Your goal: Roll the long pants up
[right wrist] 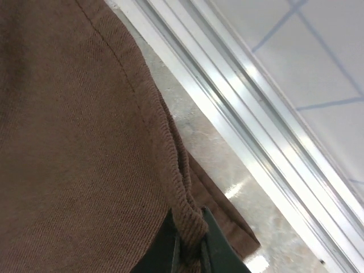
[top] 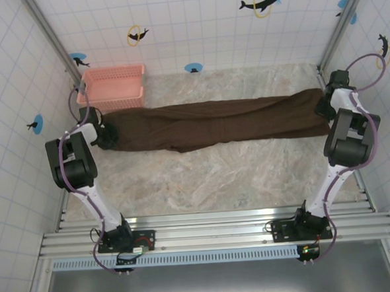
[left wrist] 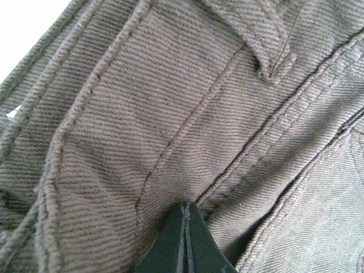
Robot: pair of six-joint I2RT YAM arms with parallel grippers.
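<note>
Stretching flat across the marble-patterned table [top: 217, 178], the long pants [top: 213, 122] run from the left gripper [top: 107, 133] at one end to the right gripper [top: 325, 106] at the other, each arm reaching in from its own side. From overhead the fingers are too small and dark to read, and a pink basket [top: 112, 85] sits just beyond the left gripper, close to the cloth's far edge. The left wrist camera gives what the top view cannot: brown twill with stitched seams and a belt loop spreads ahead of the fingers [left wrist: 196, 244], which are pressed together with no gap, the fabric puckering where their tips bite into it — a closed pinch at the waist end. The right wrist camera shows the other end: a rolled hem edge comes straight down into that gripper's dark fingers [right wrist: 213, 250], which are closed around the fold. To the right of those fingers a further layer of brown cloth lies on bare table, then an aluminium rail [right wrist: 256, 131] and white tiled wall [right wrist: 318, 45].
</note>
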